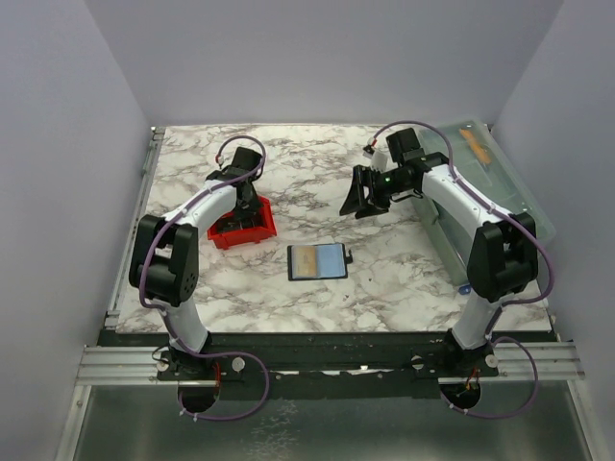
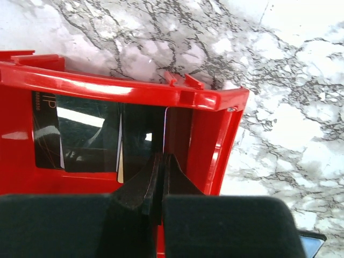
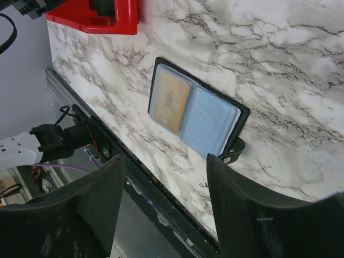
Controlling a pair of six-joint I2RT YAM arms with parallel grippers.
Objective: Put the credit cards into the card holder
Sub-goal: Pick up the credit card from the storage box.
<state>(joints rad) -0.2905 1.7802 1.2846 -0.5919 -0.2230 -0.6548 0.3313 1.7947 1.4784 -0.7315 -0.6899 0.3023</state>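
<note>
The black card holder (image 1: 318, 261) lies open on the marble table, with a yellowish card (image 1: 305, 261) in its left pocket and its light blue right pocket empty. It also shows in the right wrist view (image 3: 193, 113). My left gripper (image 1: 246, 206) is down inside the small red tray (image 1: 231, 236). In the left wrist view its fingers (image 2: 160, 157) are pressed together on the edge of a dark card (image 2: 157, 129) standing in the tray (image 2: 134, 88). Another dark card (image 2: 80, 134) lies beside it. My right gripper (image 1: 363, 199) is open and empty above the table behind the holder (image 3: 165, 159).
A large translucent grey-blue lidded box (image 1: 500, 182) stands along the right edge, beside my right arm. The table's black front rail (image 3: 134, 177) runs below the holder. The red tray's corner shows in the right wrist view (image 3: 107, 16).
</note>
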